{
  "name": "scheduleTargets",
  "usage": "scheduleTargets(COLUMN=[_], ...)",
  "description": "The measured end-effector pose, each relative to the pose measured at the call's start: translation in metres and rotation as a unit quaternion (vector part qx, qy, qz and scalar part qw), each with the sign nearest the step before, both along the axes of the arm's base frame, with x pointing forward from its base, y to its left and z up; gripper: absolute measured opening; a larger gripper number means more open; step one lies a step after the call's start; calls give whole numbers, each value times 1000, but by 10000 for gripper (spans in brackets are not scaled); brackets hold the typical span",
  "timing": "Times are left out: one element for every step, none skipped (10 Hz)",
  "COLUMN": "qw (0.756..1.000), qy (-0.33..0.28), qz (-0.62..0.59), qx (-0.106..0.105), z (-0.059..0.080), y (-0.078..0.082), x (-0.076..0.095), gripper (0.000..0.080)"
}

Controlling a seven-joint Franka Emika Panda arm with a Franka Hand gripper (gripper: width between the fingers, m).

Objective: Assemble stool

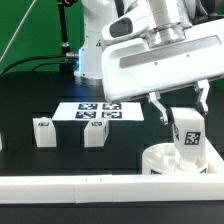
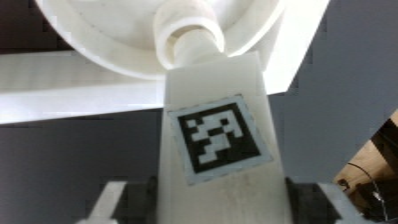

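My gripper (image 1: 182, 112) is shut on a white block leg (image 1: 188, 135) that carries a black-and-white tag. It holds the leg upright over the round white seat (image 1: 160, 162) at the exterior view's lower right. In the wrist view the leg (image 2: 217, 110) runs from between the gripper (image 2: 217, 208) fingers out to a round socket (image 2: 192, 38) on the seat (image 2: 107, 45), and its far end meets that socket. Two more tagged legs (image 1: 43, 130) (image 1: 95, 133) stand apart on the black table, toward the exterior view's left.
The marker board (image 1: 97, 111) lies flat behind the two loose legs. A long white border wall (image 1: 90, 186) runs along the near side, and the seat rests against it. The robot's white base (image 1: 95, 50) stands at the back.
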State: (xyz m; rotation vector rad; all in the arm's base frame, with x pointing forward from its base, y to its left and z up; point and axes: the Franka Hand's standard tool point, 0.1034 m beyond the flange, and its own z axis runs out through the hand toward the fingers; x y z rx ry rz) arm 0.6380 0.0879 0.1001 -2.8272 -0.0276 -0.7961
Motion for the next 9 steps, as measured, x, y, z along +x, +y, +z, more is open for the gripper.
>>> scheduleTargets(qw=[1000,1000,1000,1000,1000,1000,1000,1000,1000], qy=[3,6,8,5,-3,-11,-13,-13,-13], qz=[1,1,1,-1,-4,-7,-8,-8,-8], qx=[1,1,1,1,1,1,1,1,1], z=[-4,-8,-11,-12,-12,-13,-12,-12,-12], y=[2,2,1,1,0,0,0,0,0], x=[-2,-3,-4,-3,-2,-1,0,0,0], gripper=[325,325,325,325,325,325,325,325,325])
